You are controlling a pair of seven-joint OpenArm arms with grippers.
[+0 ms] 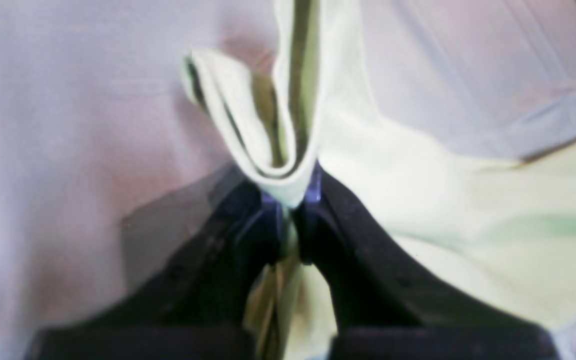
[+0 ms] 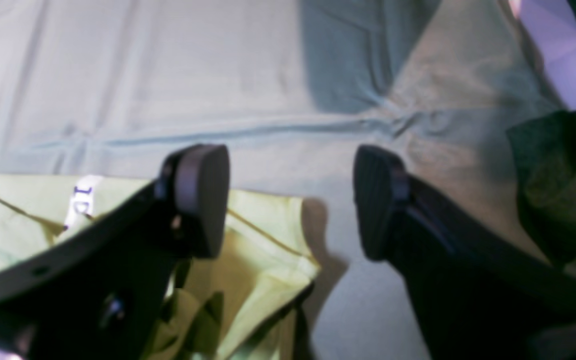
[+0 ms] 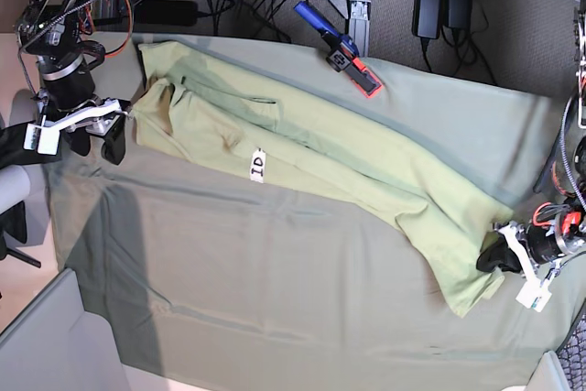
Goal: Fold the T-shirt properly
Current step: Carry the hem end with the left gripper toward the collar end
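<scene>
The T-shirt (image 3: 366, 157) is plain pale yellow-green, with a small white tag (image 3: 257, 165) marked in dark letters. The tablecloth (image 3: 275, 299) is duller grey-green. Both end effectors are black. A blue, red and black tool (image 3: 341, 49) lies near the far edge.

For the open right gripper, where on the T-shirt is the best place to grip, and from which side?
Probably the folded corner of the T-shirt lying beside the right gripper. Its edge sits raised on the tablecloth, so come from above with the jaws astride that edge.

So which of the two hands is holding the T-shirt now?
The left hand: it is shut on a fold of the T-shirt. The right hand is open, holding nothing.
</scene>
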